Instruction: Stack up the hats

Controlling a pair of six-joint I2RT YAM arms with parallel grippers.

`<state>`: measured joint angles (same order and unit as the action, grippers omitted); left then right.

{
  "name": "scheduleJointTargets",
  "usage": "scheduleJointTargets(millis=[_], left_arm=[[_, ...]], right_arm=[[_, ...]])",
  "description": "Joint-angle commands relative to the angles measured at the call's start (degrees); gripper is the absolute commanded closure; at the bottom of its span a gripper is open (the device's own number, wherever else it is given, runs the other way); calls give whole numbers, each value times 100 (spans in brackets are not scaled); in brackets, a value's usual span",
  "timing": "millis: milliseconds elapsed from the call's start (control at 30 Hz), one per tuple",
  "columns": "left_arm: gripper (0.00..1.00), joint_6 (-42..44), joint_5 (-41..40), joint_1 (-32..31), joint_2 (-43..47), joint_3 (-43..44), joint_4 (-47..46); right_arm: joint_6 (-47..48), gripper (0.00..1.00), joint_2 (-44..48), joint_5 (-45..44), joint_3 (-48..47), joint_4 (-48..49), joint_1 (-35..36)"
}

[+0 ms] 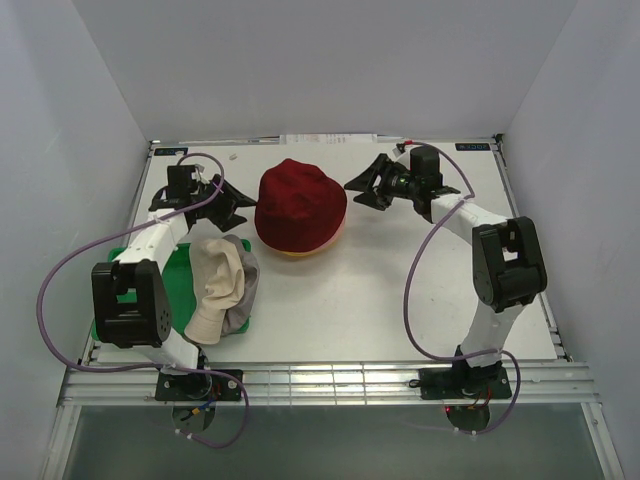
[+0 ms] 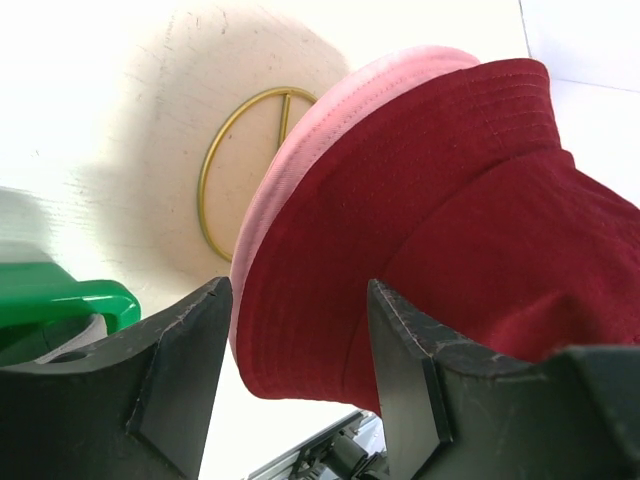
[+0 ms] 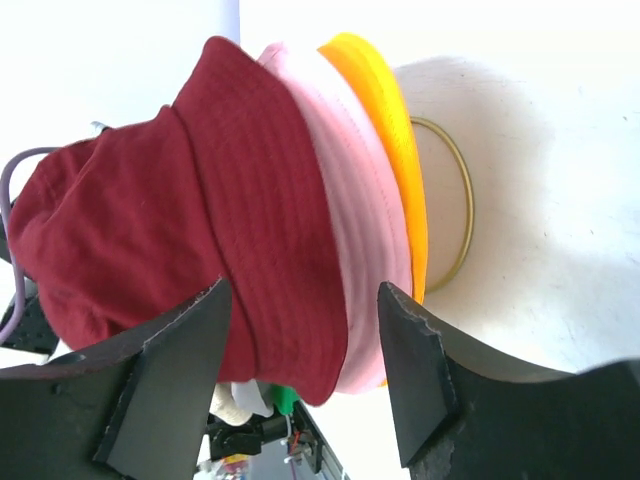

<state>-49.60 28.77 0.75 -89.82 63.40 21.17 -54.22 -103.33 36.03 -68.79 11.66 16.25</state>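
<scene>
Lying in green tray point(image 1: 178, 268): cream hat point(image 1: 218, 278)

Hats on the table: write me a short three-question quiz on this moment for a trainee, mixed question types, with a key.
1. True or false: the left hand is shut on the dark red hat.
2. Name the stacked hats from top to bottom.
3. How many hats lie outside the stack? A one, B two, C three.
Key:
1. False. It and the right hand both stand open, one on each side of the stack.
2. Dark red, then the pink hat, then the yellow-orange hat.
3. B: the cream hat and the grey hat, in the green tray.
</scene>
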Motion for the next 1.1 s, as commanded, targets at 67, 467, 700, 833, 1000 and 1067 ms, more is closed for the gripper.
scheduleJointTargets(millis=[67, 467, 700, 833, 1000, 1067], left_arm=[[34, -67, 120, 21, 342, -117, -7], [34, -190, 172, -224, 132, -82, -157], [35, -304, 120, -348, -9, -117, -306], [37, -322, 76, -357, 8, -126, -332], [47, -331, 41, -357, 17, -47, -359], [51, -339, 23, -348, -9, -20, -359]], right_arm=[[-326, 33, -512, 334, -581, 565, 45], [-959, 37, -803, 405, -574, 1321, 185], [-1249, 48, -794, 457, -187, 1796, 212], [-1267, 61, -759, 466, -47, 1866, 221], [-1162, 79, -689, 449, 226, 1849, 212], [-1126, 85, -671, 414, 322, 1849, 221]])
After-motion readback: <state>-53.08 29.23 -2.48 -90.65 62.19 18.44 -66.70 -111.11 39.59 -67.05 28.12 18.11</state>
